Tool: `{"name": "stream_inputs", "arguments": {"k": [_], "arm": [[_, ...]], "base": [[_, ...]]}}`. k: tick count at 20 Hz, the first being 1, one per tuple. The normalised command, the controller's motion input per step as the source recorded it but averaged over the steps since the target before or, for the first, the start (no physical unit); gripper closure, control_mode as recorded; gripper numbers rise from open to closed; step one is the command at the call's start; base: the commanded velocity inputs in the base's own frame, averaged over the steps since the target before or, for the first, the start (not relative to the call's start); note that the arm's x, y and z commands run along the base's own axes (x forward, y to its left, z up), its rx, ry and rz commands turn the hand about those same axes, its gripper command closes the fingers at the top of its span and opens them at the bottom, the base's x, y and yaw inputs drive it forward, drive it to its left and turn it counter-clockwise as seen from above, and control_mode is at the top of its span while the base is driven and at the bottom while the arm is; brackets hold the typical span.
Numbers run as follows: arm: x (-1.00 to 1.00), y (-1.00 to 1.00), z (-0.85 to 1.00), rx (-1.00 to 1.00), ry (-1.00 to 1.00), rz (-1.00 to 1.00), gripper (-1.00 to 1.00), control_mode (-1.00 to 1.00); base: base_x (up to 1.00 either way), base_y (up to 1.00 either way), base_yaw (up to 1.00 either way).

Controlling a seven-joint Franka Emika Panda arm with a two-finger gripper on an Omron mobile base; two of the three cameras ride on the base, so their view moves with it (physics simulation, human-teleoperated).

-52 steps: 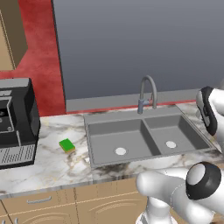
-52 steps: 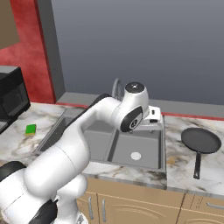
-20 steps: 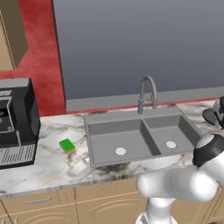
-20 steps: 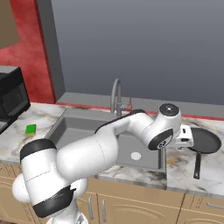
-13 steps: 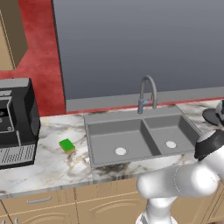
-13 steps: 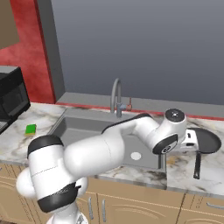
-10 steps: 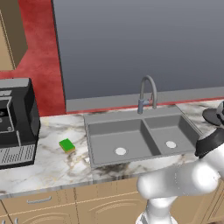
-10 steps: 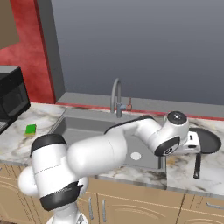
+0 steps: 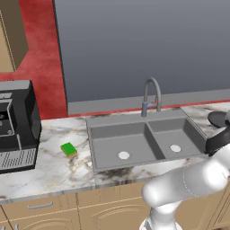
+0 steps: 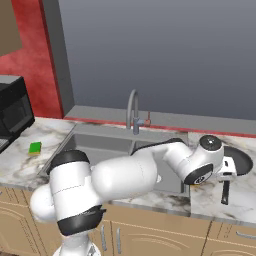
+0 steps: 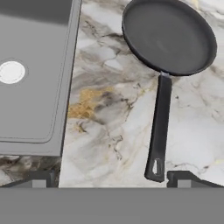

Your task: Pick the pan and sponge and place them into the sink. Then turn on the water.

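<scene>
Reaching far right across the counter, past the sink. Gripper hovering over marble just right of the sink rim, jaws spread wide, holding nothing. Finger tips low in the hand view, one near the sink's corner, the other just beside the end of the pan's handle; contact there too close to call. Pan flat on the counter right of the sink, handle pointing toward the near edge. Sponge lying on the counter left of the sink, between it and the black coffee machine, well apart from the arm. Faucet standing behind the sink, no water running.
</scene>
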Motion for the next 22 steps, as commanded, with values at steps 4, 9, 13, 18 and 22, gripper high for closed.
{"name": "stream_inputs", "arguments": {"k": [4, 9, 13, 18, 22], "arm": [[0.20, -0.27, -0.16, 0.00, 0.00, 0.00, -1.00, -1.00], [0.35, -0.26, -0.17, 0.00, 0.01, 0.00, -1.00, -1.00], [0.37, -0.23, -0.19, 0.00, 0.02, 0.00, -1.00, -1.00], [0.25, -0.23, -0.22, 0.00, 0.01, 0.00, -1.00, -1.00], [0.10, -0.25, -0.24, 0.00, 0.00, 0.00, -1.00, -1.00]], "base": [[0.00, 0.00, 0.00], [0.00, 0.00, 0.00], [0.00, 0.00, 0.00], [0.00, 0.00, 0.00], [0.00, 0.00, 0.00]]}}
